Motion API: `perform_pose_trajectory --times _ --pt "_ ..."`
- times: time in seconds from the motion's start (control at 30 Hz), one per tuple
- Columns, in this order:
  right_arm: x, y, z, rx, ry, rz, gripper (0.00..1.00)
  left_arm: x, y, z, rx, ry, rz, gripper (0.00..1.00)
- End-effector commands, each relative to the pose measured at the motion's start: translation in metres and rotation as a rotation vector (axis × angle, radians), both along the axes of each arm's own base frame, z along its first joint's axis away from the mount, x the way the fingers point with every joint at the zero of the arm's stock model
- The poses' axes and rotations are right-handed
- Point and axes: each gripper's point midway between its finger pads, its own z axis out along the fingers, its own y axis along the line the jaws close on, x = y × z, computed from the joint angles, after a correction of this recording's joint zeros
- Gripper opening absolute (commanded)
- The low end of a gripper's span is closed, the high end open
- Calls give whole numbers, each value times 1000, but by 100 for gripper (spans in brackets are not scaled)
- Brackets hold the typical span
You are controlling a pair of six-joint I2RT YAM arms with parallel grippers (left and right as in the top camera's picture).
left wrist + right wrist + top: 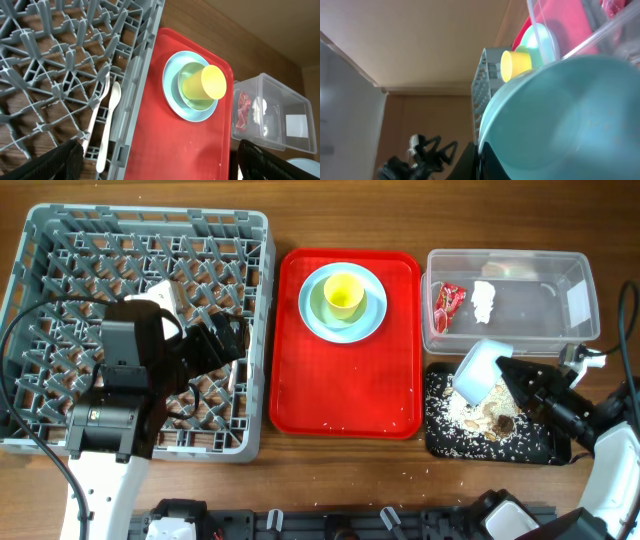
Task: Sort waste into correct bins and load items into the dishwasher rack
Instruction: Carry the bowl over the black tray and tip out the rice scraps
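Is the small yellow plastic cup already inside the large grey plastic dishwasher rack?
No, the small yellow plastic cup sits in the pale green bowl on the light blue round plate, on the flat red serving tray.

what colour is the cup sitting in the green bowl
The cup is yellow, clearest from left wrist.

In the overhead view the left arm (125,375) is covering part of the dishwasher rack (60,240) and most of the fork (96,115) and spoon (108,130). In the right wrist view the small light blue bowl (560,120) is filling the frame, blurred and running off its right and bottom edges
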Motion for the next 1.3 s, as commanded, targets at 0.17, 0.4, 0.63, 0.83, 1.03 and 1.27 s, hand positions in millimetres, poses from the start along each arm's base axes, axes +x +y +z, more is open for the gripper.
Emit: perform_pose_trajectory --times 0.17,0.4,0.63,0.83,1.03,1.27 --pt "0 2 16 40 -75 7 4 1 2 0 5 -3 4 100" --pt "-1 2 9 61 0 -4 4 1 2 0 5 -4 4 100" --pt "-2 4 8 106 54 -12 4 1 2 0 5 -3 5 100" --pt "-4 2 -5 29 84 -14 4 1 2 0 5 -3 4 100" --pt "-6 10 26 61 -114 16 4 1 2 0 5 -4 5 100" --pt "-6 14 24 -74 -186 51 4 1 2 0 5 -4 5 100"
